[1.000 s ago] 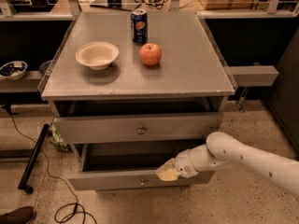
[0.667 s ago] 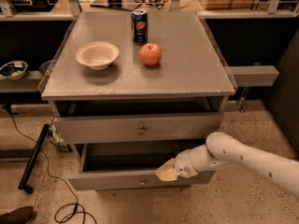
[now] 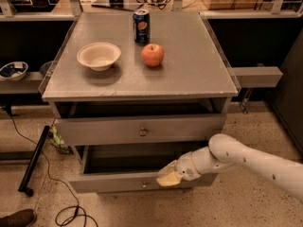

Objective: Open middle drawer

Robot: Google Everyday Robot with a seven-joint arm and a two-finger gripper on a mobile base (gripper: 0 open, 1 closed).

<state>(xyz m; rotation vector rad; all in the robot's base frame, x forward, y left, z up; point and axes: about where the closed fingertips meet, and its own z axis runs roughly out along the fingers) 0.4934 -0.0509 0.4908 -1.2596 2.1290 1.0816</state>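
Middle drawer (image 3: 118, 182) is seen drawn well out of the grey cabinet (image 3: 189, 74), its dark inside exposed behind the front panel, with a small round knob (image 3: 144, 184) at the panel's centre. The gripper (image 3: 168, 178) is set at the panel's top edge, just right of the knob; how far it is open cannot be told, but nothing is held. Any remaining pull is best kept straight and level, so the drawer is not skewed. On the cabinet top, a bowl (image 3: 98, 56) is placed toward the left edge, an apple (image 3: 152, 55) mid-surface, and a Pepsi can (image 3: 141, 26) near the back edge.
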